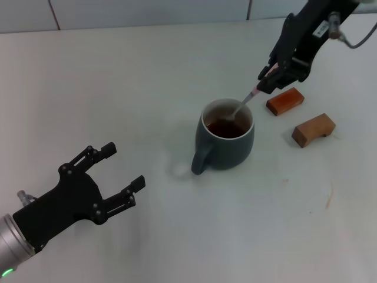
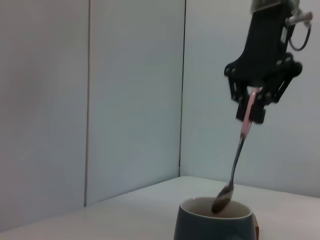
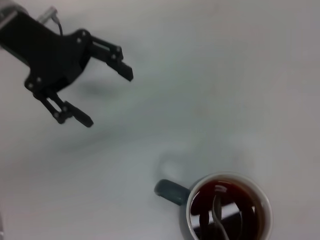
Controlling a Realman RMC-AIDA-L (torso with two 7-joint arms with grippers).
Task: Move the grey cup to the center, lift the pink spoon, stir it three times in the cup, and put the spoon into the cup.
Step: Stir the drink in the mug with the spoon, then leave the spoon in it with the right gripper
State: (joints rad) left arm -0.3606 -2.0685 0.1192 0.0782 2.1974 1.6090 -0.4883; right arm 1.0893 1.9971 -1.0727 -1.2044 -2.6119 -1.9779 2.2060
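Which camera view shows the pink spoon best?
The left wrist view: the pink spoon hangs in full side profile from the right gripper, bowl at the grey cup rim. The head view shows it foreshortened; the right wrist view shows only its bowl end in the liquid.

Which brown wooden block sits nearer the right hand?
The flatter reddish-brown wooden block, just below the right hand; the paler arched block lies farther off.

- White tabletop point(image 1: 147, 88), plain, meeting a tiled wall along the far edge.
- Grey cup point(image 1: 227, 147) standing near the middle, slightly toward the right edge, handle toward the near-left corner.
- Two brown wooden blocks point(image 1: 285, 101) point(image 1: 313, 130) lying apart nearer the right edge, beside the cup.
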